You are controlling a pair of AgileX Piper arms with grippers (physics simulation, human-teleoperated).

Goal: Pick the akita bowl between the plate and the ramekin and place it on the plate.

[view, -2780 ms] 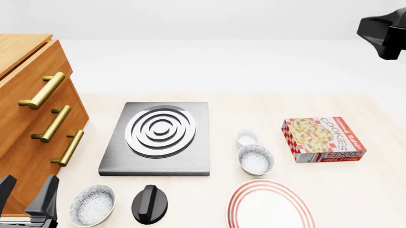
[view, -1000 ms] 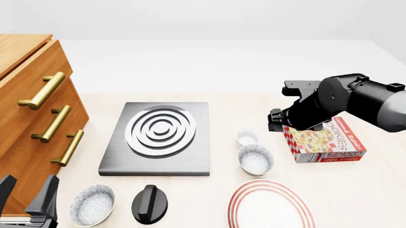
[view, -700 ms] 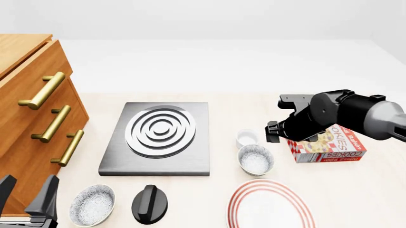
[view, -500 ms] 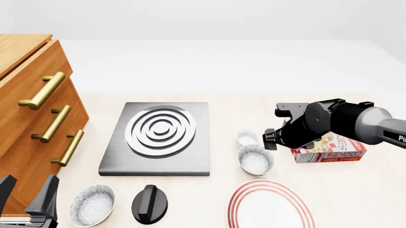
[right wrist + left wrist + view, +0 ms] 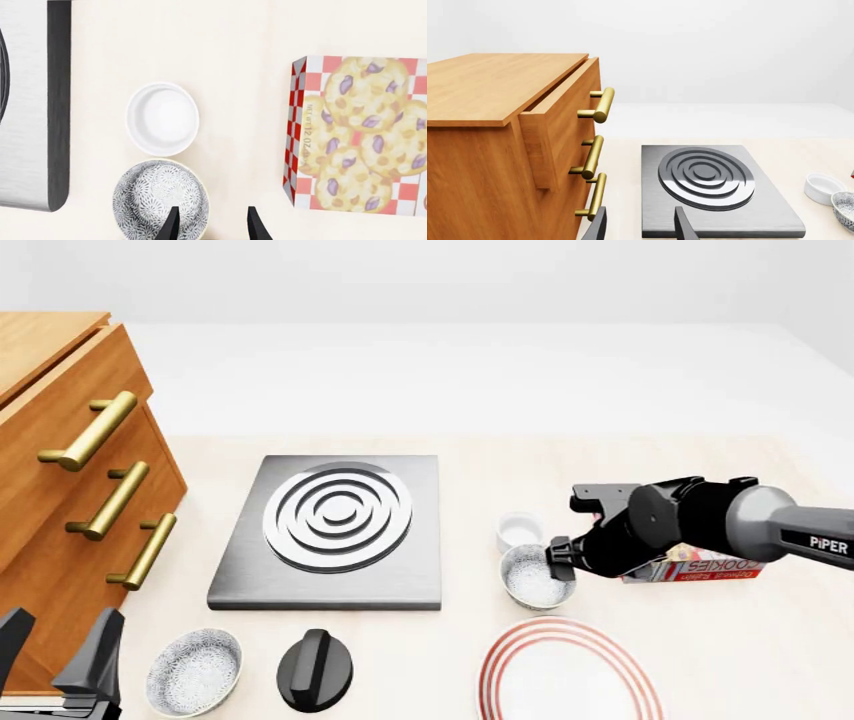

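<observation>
The akita bowl point(image 5: 531, 578), speckled with a greyish rim, sits between the small white ramekin point(image 5: 518, 531) and the red-ringed plate point(image 5: 567, 672) at the front edge. My right gripper point(image 5: 562, 561) hangs over the bowl's right rim. In the right wrist view, the right gripper point(image 5: 211, 226) is open, one finger over the bowl point(image 5: 157, 198) and the other over bare table beside it, with the ramekin point(image 5: 162, 118) just beyond. My left gripper point(image 5: 55, 656) stands open at the front left, holding nothing.
A second speckled bowl point(image 5: 194, 671) and a black knob point(image 5: 315, 670) lie at the front left. A grey burner slab point(image 5: 331, 531) is in the middle and a wooden drawer cabinet point(image 5: 67, 460) on the left. The cookie box point(image 5: 710, 566) lies under my right arm.
My right arm has come down and to the left, from above the cookie box to over the akita bowl's right rim. The left arm has not moved.
</observation>
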